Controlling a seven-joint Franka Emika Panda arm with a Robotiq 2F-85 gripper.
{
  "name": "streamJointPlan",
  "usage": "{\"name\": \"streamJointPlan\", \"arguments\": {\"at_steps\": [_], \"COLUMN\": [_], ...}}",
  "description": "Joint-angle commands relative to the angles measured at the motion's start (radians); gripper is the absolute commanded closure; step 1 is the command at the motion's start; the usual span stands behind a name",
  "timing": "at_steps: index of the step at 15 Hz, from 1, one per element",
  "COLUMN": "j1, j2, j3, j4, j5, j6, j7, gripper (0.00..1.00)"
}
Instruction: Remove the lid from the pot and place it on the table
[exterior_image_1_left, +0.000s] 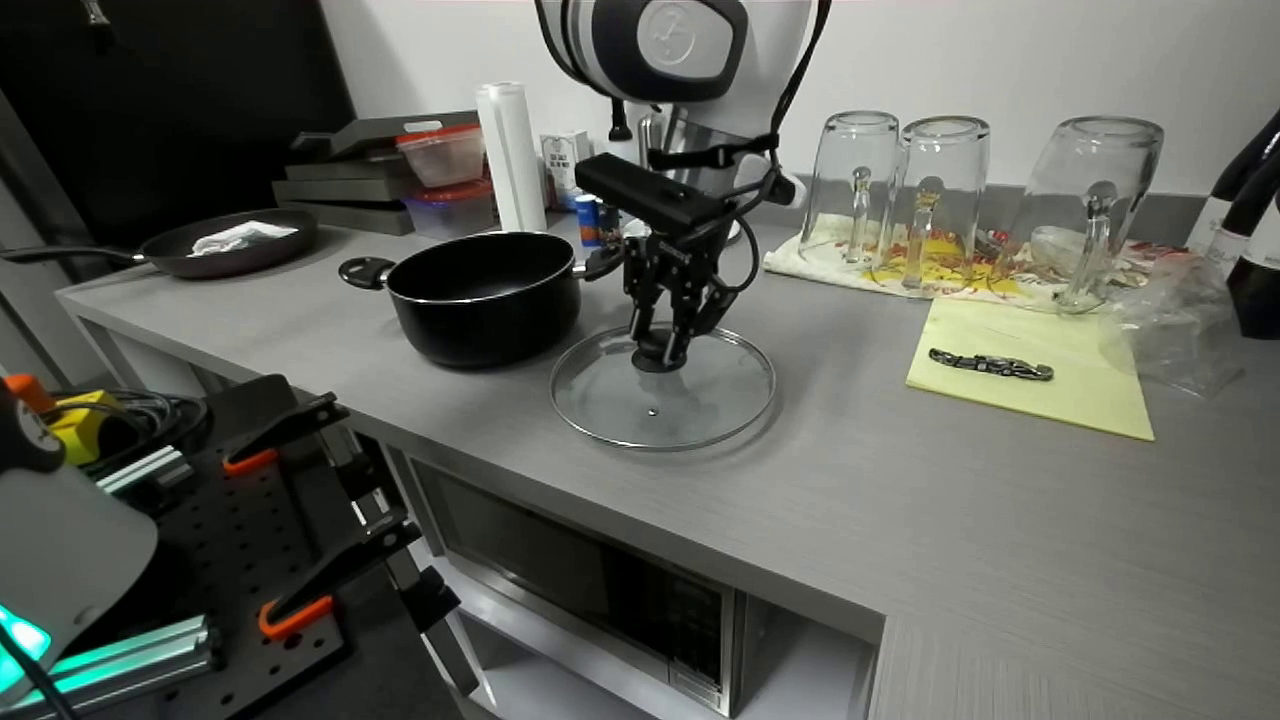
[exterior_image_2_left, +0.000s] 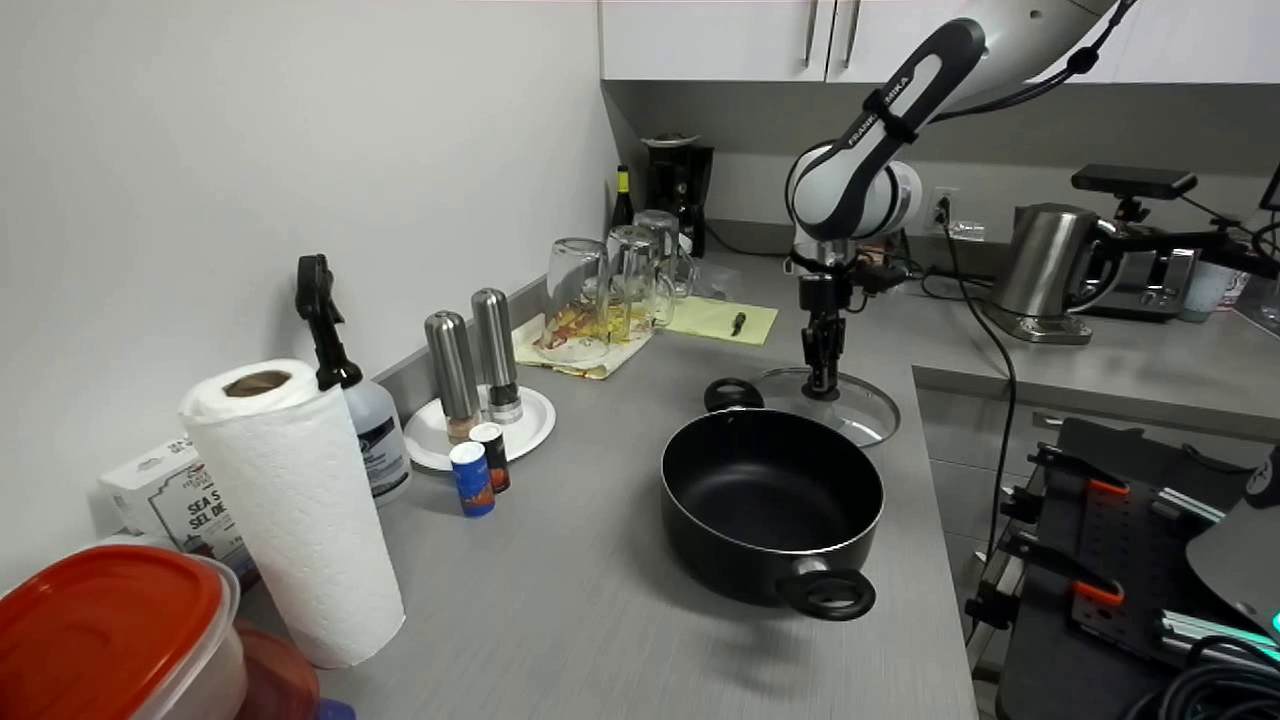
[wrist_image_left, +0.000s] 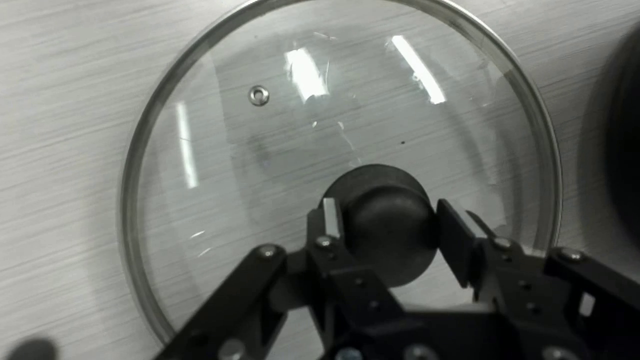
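The glass lid (exterior_image_1_left: 690, 405) with its metal rim and black knob is at the grey countertop (exterior_image_1_left: 860, 500), beside the pot. It also shows in an exterior view (exterior_image_2_left: 872, 408) and in the wrist view (wrist_image_left: 280, 145). It looks flat; whether its rim fully touches the countertop I cannot tell. My gripper (exterior_image_1_left: 660, 345) points down, its fingers (wrist_image_left: 387, 217) pressed against both sides of the knob, so it is shut on the lid. The black pot (exterior_image_1_left: 490, 320) stands uncovered and empty in both exterior views (exterior_image_2_left: 715, 560); its dark edge shows at the right of the wrist view (wrist_image_left: 627, 140).
Glass mugs (exterior_image_1_left: 930, 200) stand on a cloth near the wall, by a yellow sheet (exterior_image_1_left: 1040, 400) holding a small dark object. A frying pan (exterior_image_1_left: 230, 245), paper towel roll (exterior_image_2_left: 300, 520), shakers on a white plate (exterior_image_2_left: 535, 420) and a kettle (exterior_image_2_left: 1045, 265) stand around.
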Motion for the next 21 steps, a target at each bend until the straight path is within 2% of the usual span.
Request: {"name": "streamJointPlan", "arguments": {"at_steps": [1, 8, 15, 16, 17, 21], "j1": [-0.025, -0.038, -0.041, -0.040, -0.041, -0.043], "j2": [0.005, 0.021, 0.026, 0.026, 0.026, 0.018], "j3": [0.026, 0.045, 0.053, 0.053, 0.054, 0.055], "j4": [0.001, -0.011, -0.014, -0.014, -0.015, -0.019], "j5": [0.031, 0.025, 0.022, 0.022, 0.023, 0.025], "j6": [0.047, 0.110, 0.116, 0.115, 0.115, 0.115], "j7": [-0.021, -0.027, -0.027, -0.026, -0.026, -0.029], "gripper": [0.75, 0.75, 0.75, 0.64, 0.32, 0.03]}}
